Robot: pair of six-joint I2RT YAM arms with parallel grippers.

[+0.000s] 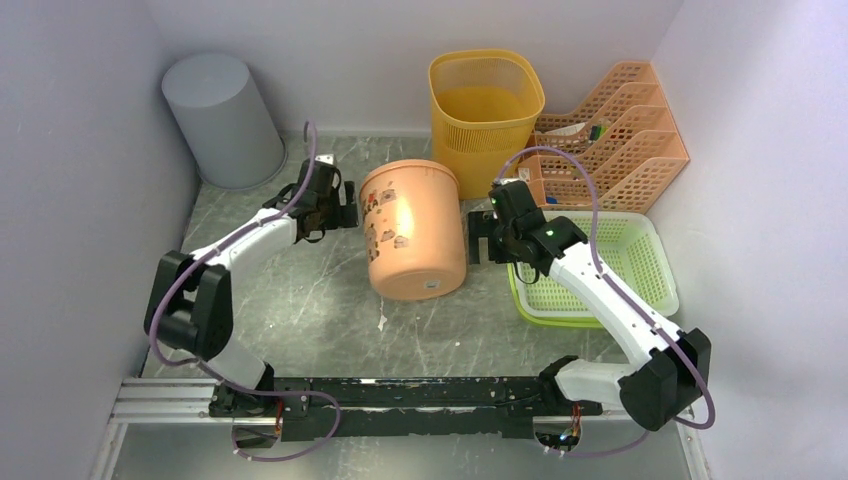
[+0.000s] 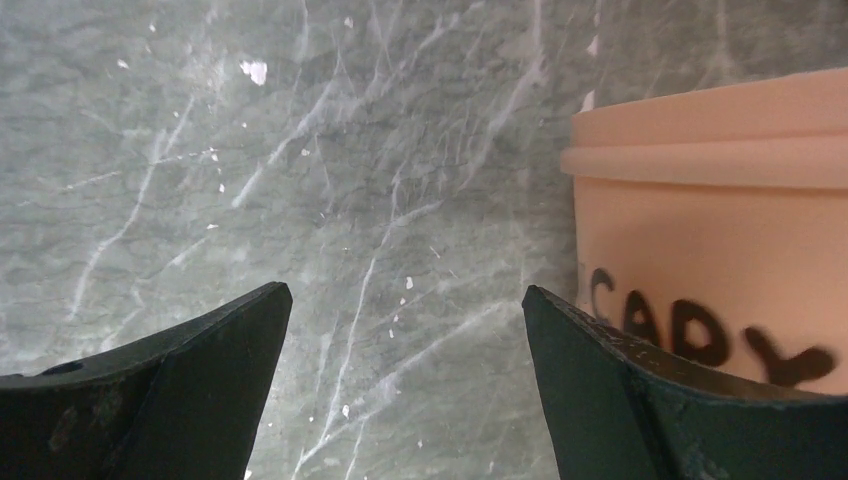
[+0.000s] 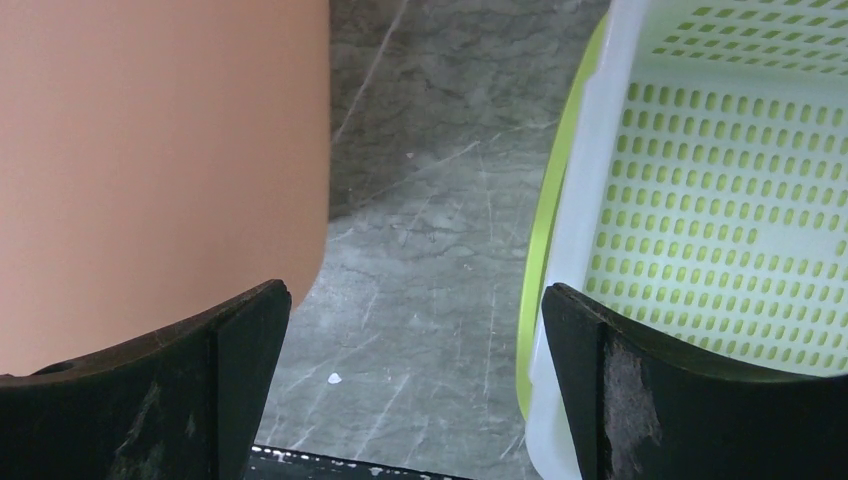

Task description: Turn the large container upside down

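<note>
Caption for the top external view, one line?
Large peach plastic bucket lies on its side on grey marbled table, between open left gripper and open right gripper.

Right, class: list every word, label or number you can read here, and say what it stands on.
"CADY": black letters on the bucket; a stroke before the C sits at the visible edge, so the word may be longer.
Marks on the bucket's side, top view: too small to read.
</note>
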